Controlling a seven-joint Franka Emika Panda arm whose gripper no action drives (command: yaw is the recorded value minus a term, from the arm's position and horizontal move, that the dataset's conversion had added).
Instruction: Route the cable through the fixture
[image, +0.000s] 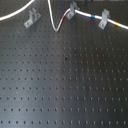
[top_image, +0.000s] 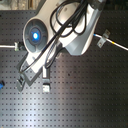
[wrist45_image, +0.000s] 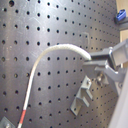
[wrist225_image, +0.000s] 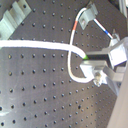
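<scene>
The white cable (image: 57, 24) lies along the far edge of the board in the first exterior view. It passes through two darker grey clips (image: 73, 11) (image: 104, 17), with coloured bands near them. One stretch rises out of the top of the frame. The pale grey fixture (image: 32, 19) stands at the first exterior view's upper left, beside the cable and with nothing in it. In both wrist views my gripper (wrist45_image: 96, 64) (wrist225_image: 92, 64) is shut on the cable (wrist45_image: 55, 52) (wrist225_image: 35, 45). The fixture (wrist45_image: 82, 97) (wrist225_image: 14, 16) sits apart from the gripper.
The black perforated board (image: 65, 85) fills the first exterior view. In the second exterior view my arm (top_image: 65, 35) hides much of the scene. One clip (top_image: 103, 38) with cable shows at the second exterior view's right. A blue object (wrist45_image: 120, 15) lies at the board's edge.
</scene>
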